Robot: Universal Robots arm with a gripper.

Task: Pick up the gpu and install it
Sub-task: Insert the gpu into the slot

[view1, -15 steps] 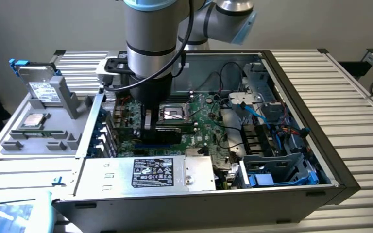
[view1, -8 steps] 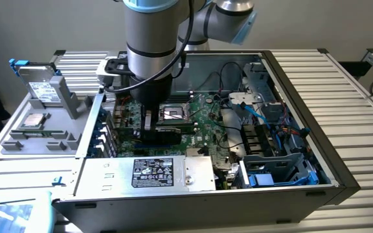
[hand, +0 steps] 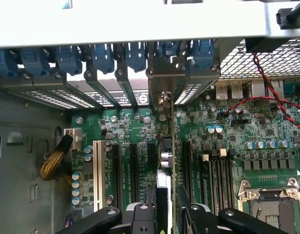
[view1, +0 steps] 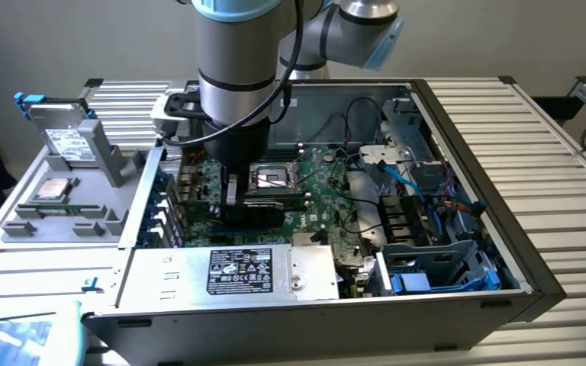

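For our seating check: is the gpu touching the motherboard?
Cannot tell. The wrist view sees the gpu edge-on, hiding its edge nearest the motherboard; in the exterior view any contact is too small to judge.

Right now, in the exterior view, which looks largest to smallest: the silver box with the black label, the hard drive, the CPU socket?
1. silver box, clearly largest
2. hard drive
3. CPU socket, smallest

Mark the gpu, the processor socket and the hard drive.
gpu [hand: 165, 157]: wrist view, on the card's edge, seen edge-on above the slots.
processor socket [hand: 270, 207]: wrist view, on its open middle.
hard drive [view1: 67, 142]: exterior view, on its white label.
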